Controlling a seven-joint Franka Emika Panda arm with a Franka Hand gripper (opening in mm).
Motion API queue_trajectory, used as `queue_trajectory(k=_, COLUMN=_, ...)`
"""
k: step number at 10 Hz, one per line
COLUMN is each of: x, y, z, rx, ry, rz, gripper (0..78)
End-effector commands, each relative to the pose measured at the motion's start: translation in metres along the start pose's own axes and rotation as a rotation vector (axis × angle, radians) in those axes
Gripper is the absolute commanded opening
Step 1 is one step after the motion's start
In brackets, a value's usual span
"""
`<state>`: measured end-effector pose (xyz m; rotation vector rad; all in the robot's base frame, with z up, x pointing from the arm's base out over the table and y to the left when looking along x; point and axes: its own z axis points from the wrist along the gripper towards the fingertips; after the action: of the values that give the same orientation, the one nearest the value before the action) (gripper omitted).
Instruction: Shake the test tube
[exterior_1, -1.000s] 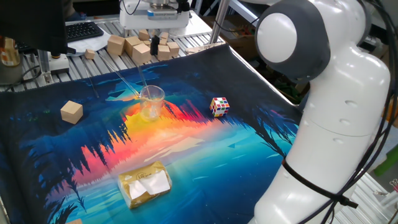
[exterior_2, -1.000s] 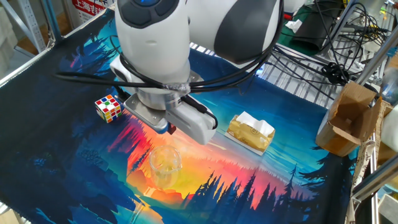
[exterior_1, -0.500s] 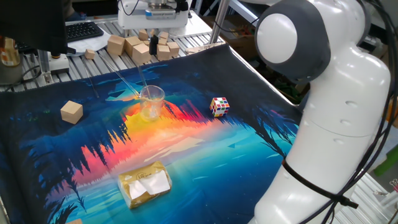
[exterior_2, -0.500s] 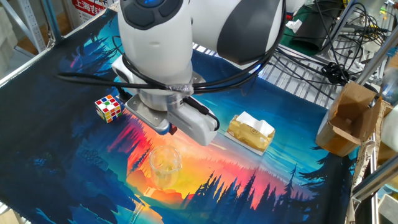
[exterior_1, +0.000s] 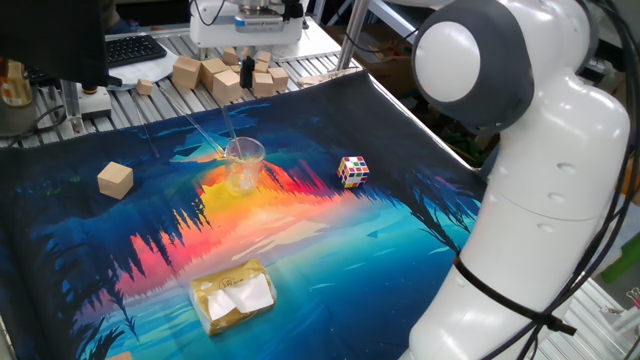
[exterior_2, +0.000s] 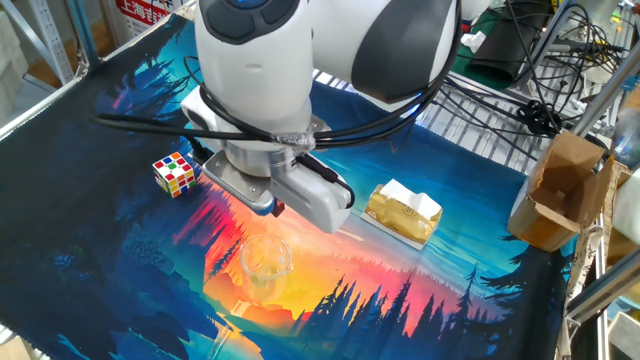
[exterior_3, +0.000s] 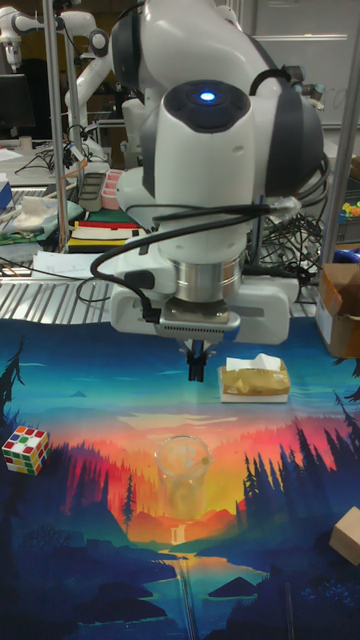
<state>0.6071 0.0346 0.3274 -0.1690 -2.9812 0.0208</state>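
The test tube (exterior_1: 203, 132) is a thin clear tube lying slanted on the mat, just behind and left of the clear beaker (exterior_1: 243, 163). A second thin clear rod (exterior_1: 232, 125) lies beside it, and the two are hard to tell apart. My gripper (exterior_1: 247, 72) hangs above the middle of the mat, nearer than both rods and well above them. In the tall fixed view its black fingers (exterior_3: 190, 362) point down behind the beaker (exterior_3: 183, 475), pressed together with nothing between them. The other fixed view hides the fingertips behind the arm.
A Rubik's cube (exterior_1: 352, 171) sits right of the beaker. A gold-wrapped packet (exterior_1: 233, 296) lies at the mat's near side and a wooden block (exterior_1: 115, 180) at its left. Several wooden blocks (exterior_1: 225, 75) crowd the metal table beyond the mat's far edge. A cardboard box (exterior_2: 560, 190) stands on the mat's corner.
The arm has drifted very slightly sideways in the other fixed view. The tube, rod, beaker and other objects have not moved.
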Motion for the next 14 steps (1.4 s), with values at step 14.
queue_trajectory(k=14, x=-0.054, y=0.012, z=0.008, rx=0.026, ry=0.024, rz=0.048, gripper=0.0)
